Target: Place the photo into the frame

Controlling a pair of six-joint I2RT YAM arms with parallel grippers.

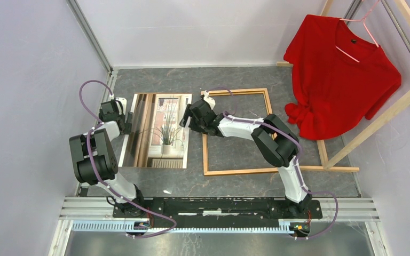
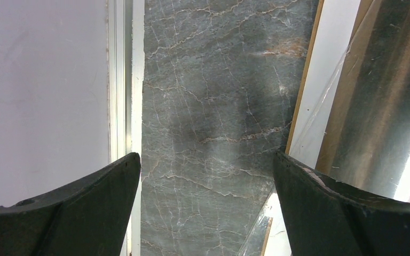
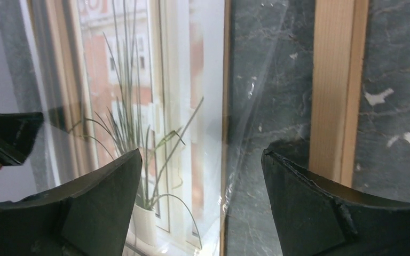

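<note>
The photo (image 1: 160, 130), a window scene with a spiky potted plant, lies flat on the grey table, picture side up under a glossy clear sheet. The orange-brown frame (image 1: 240, 171) lies flat just right of it, with bare table inside its rails. My left gripper (image 1: 124, 124) is open at the photo's left edge; in the left wrist view (image 2: 205, 160) it is over bare table, with the photo's edge (image 2: 325, 80) by the right finger. My right gripper (image 1: 186, 118) is open and empty, and straddles the photo's right edge (image 3: 200, 157). The photo (image 3: 139, 96) and the frame's left rail (image 3: 333, 90) lie on either side.
A red shirt (image 1: 341, 69) hangs on a pink hanger from a pale wooden rack (image 1: 373, 114) at the back right, its foot beside the frame. A metal wall rail (image 2: 123, 80) runs close to the left of my left gripper. An aluminium rail (image 1: 219, 205) borders the near edge.
</note>
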